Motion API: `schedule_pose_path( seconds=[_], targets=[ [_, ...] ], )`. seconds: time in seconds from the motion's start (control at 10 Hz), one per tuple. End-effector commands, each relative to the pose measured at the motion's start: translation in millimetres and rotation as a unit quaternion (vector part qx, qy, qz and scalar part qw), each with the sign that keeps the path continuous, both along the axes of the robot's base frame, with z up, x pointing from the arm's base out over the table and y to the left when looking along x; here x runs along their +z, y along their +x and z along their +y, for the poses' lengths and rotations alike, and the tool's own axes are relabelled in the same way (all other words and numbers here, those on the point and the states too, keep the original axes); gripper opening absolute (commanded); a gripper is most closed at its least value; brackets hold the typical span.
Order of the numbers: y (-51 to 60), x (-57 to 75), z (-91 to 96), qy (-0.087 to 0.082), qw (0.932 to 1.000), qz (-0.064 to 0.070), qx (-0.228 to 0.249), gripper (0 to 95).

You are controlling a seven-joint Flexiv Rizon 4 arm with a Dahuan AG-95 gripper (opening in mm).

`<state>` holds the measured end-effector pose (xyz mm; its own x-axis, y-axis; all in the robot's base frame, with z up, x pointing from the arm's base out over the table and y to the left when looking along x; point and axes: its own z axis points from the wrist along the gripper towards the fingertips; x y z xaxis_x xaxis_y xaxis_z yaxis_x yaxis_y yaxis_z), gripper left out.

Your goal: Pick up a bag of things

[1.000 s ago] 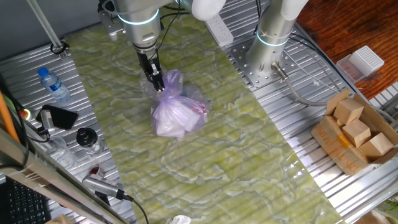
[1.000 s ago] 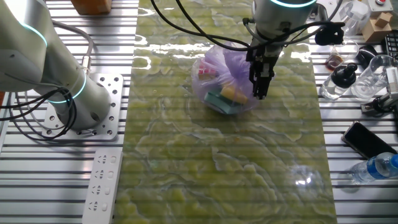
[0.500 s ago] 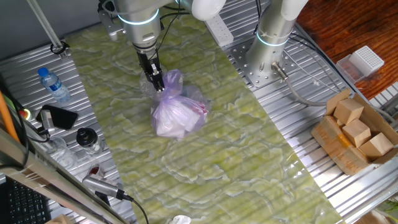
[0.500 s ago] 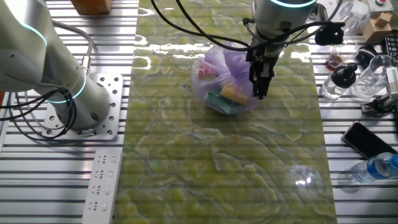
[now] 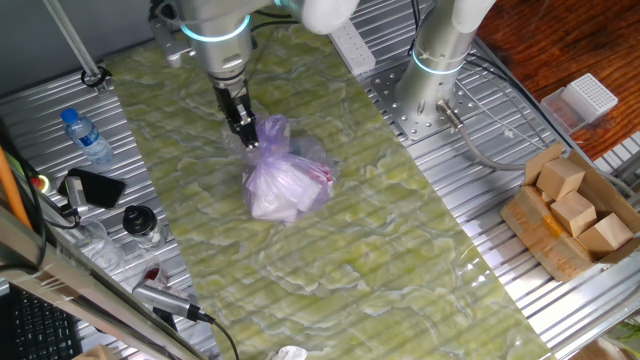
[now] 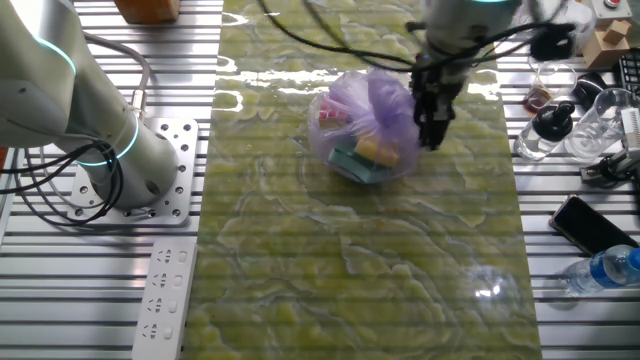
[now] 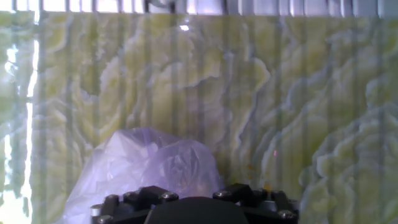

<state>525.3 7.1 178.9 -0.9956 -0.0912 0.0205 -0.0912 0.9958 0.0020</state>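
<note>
The bag of things (image 5: 283,180) is a pale lilac translucent plastic bag with pink, yellow and teal items inside. It rests on the green marbled mat, and also shows in the other fixed view (image 6: 365,135). My gripper (image 5: 243,125) points down at the bag's crinkled top, with its narrow fingers together on the plastic at the bag's edge (image 6: 433,125). In the hand view the bag's lilac plastic (image 7: 149,165) fills the lower left, just above the hand's dark housing. The fingertips themselves are hidden there.
A brown cardboard box of wooden blocks (image 5: 570,210) stands at the right. A water bottle (image 5: 85,135), a phone (image 5: 95,187) and small jars (image 5: 140,222) lie at the left. A second arm's base (image 5: 435,70) and a power strip (image 6: 165,295) flank the mat.
My gripper has shifted a little sideways and up, away from the bag's middle. The bag's top stays where it was and the bag looks unchanged.
</note>
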Motion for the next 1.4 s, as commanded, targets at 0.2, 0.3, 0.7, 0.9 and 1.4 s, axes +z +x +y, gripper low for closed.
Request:
schedule_pose_path(
  seconds=[0.2, 0.3, 0.7, 0.9, 1.4],
  targets=[
    [-1.1, 0.9, 0.0, -0.002, 0.9994, 0.009, 0.033, 0.0],
    [-1.0, 0.8, 0.0, -0.002, 0.9994, 0.005, 0.033, 0.0],
    [-3.3, -0.8, -1.1, -0.002, 0.9992, -0.008, 0.039, 0.0],
    [-5.3, -1.2, -1.7, -0.001, 0.9977, -0.015, 0.065, 0.0],
    [-16.2, -5.6, -5.4, -0.003, 0.9976, -0.028, 0.063, 0.0]
  ],
)
